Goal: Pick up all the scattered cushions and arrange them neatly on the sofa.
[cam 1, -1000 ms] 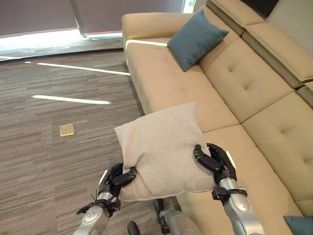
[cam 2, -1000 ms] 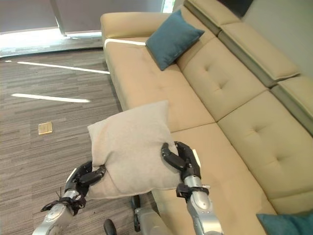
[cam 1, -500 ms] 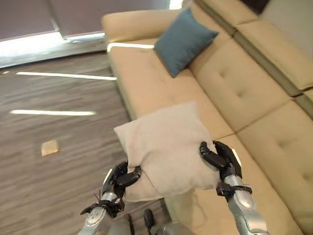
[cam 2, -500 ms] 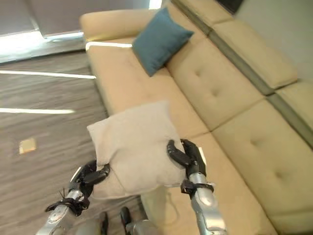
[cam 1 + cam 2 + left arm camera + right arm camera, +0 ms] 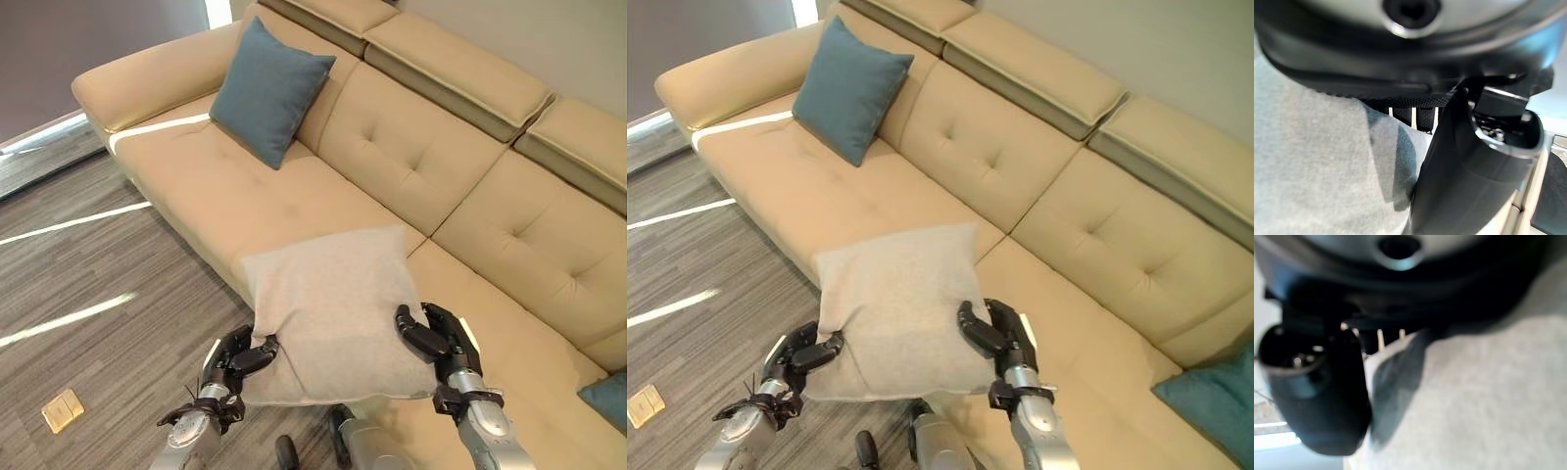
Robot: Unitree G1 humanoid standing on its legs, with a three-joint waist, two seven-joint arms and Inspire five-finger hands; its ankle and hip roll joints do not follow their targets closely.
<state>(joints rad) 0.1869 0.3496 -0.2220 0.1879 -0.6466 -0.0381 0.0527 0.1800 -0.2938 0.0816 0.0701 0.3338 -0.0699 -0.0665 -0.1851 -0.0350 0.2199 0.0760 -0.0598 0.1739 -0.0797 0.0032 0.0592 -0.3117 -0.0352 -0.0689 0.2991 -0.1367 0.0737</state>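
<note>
Grey cushion point(image 5: 333, 313) up in both my hands, low centre of frame.
Left hand point(image 5: 238, 358) and right hand point(image 5: 437, 338) fingers clamped on its lower corners, over the sofa point(image 5: 431, 166) front edge; blue cushion point(image 5: 269, 90) upper left.

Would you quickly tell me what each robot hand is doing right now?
Left robot hand: closed on the beige cushion, gripping its lower left edge.
Right robot hand: closed on the same cushion's right edge.
</note>
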